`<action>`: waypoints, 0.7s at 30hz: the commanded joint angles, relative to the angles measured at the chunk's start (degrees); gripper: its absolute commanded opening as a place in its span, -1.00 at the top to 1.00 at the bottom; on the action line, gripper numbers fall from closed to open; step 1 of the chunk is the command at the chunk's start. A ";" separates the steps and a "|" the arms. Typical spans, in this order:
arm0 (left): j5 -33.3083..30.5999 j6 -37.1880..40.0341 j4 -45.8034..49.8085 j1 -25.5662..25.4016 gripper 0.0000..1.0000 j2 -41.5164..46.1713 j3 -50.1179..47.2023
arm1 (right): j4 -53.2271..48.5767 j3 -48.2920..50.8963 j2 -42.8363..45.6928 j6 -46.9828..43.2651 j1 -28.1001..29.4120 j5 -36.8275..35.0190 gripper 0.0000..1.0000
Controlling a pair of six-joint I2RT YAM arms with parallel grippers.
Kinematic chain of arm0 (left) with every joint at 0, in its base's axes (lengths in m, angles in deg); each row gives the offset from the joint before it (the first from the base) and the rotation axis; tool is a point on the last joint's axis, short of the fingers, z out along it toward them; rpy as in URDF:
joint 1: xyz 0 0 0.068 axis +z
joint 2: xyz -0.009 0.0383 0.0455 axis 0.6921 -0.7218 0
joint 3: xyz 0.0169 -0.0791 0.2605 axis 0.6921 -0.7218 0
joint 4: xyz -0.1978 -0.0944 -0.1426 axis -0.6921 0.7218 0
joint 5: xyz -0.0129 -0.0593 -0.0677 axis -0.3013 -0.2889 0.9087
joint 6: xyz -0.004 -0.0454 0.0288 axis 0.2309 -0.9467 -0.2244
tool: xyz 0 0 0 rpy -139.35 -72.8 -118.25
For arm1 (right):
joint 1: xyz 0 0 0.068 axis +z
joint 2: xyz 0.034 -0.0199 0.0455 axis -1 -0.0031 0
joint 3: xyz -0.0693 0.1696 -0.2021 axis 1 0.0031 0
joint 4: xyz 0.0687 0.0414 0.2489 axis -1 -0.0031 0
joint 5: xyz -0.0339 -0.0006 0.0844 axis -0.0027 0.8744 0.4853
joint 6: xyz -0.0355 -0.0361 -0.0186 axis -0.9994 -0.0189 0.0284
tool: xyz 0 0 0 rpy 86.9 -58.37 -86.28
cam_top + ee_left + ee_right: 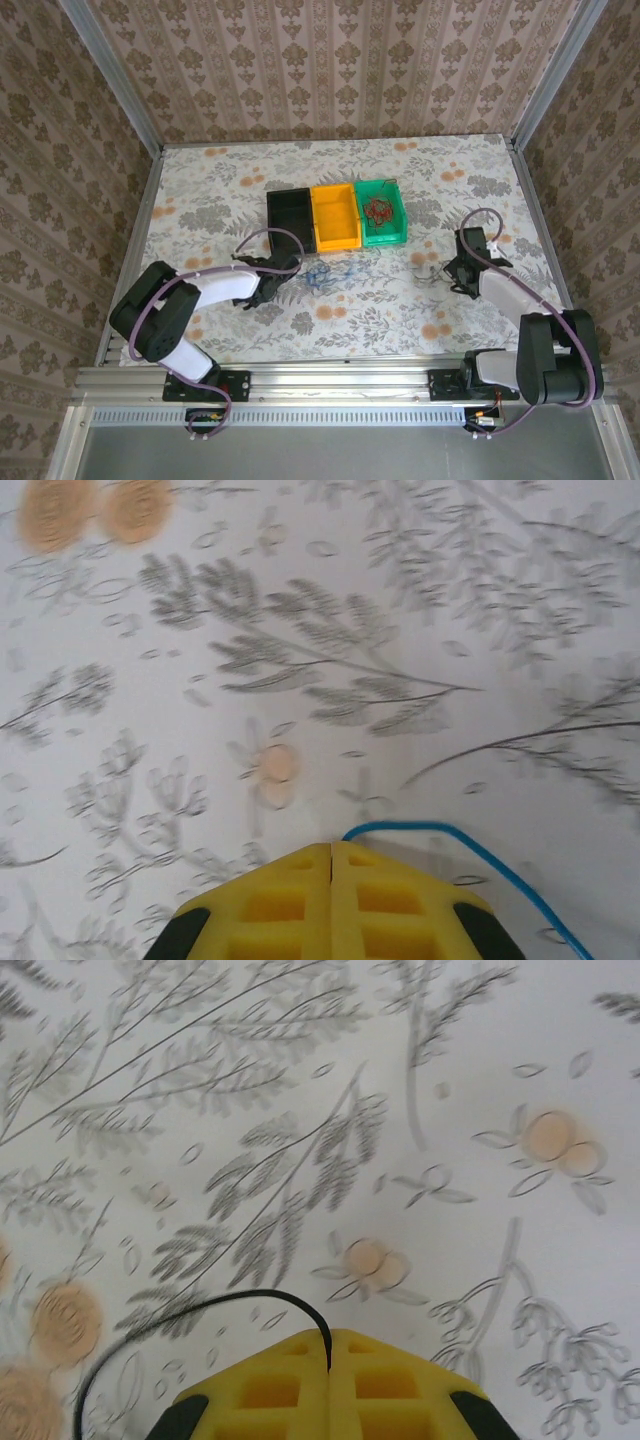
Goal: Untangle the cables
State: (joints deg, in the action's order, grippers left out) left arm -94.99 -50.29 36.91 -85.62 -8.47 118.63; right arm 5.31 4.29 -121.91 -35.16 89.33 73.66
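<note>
Two grippers under my remote control work over a floral table. The left gripper has its yellow fingers pressed together on the blue cable, which trails off to the right. The right gripper pinches the black cable likewise. Red cables sit in the green bin, beside the yellow bin and black bin.
</note>
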 commanded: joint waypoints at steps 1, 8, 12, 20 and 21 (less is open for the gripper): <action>-5.90 -8.11 10.95 1.20 1.00 1.45 3.11 | -2.71 0.35 0.34 -0.55 -3.72 0.84 1.00; -0.98 1.52 0.17 8.28 1.00 10.56 -2.18 | -1.47 -1.16 -0.43 -8.06 -8.76 4.24 1.00; 3.98 8.63 -8.66 8.17 1.00 12.42 -4.27 | -0.89 -2.52 2.87 -11.76 -7.07 3.89 1.00; 9.62 2.33 -19.57 7.82 1.00 13.51 -10.66 | -0.35 -11.27 15.85 -18.70 3.76 -3.77 1.00; 9.91 1.40 -21.19 7.81 1.00 13.81 -11.71 | 0.13 -13.38 16.21 -20.44 5.97 -4.38 1.00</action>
State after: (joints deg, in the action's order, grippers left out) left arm -87.71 -46.07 21.64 -77.51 4.03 109.41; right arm 4.69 -3.67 -108.05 -49.65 91.12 73.27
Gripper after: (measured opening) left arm 0.050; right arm 0.042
